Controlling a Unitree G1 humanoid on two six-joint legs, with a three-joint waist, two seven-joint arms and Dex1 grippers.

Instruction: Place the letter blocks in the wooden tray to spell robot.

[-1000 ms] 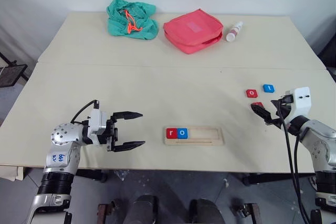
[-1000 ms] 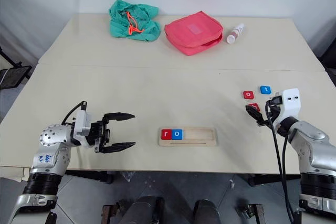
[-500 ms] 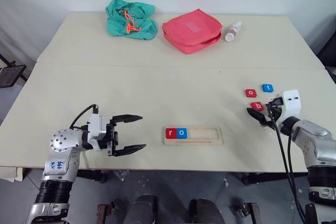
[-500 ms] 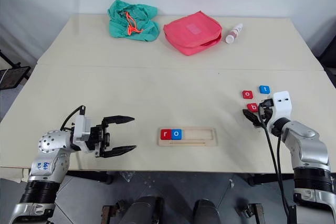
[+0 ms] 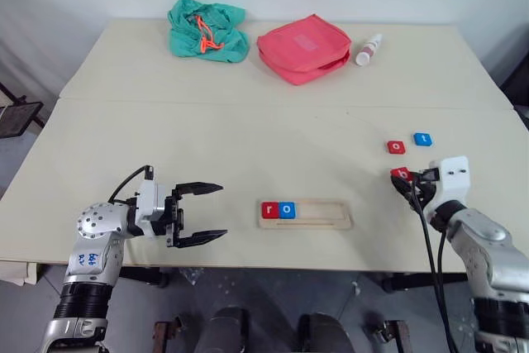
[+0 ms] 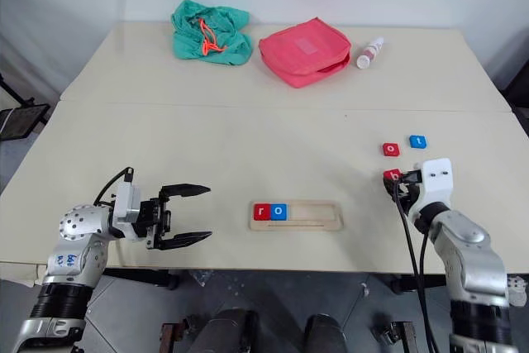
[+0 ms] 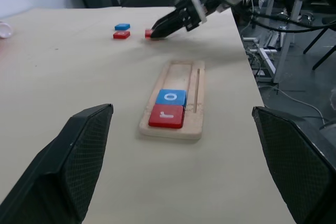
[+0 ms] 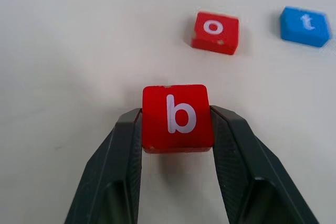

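A white "r" is read on the red block point(image 7: 166, 116) and a white "o" on the blue block point(image 7: 170, 97) in the wooden tray point(image 7: 194, 129). Near the tabletop's right edge, "b" point(image 8: 178, 117), "o" point(image 8: 215, 32) and "t" point(image 8: 305, 25) are read on three blocks.

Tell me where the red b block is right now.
The red b block sits between the right gripper's two fingers, on the table's right side, just nearer the robot than the loose red o block and blue t block.
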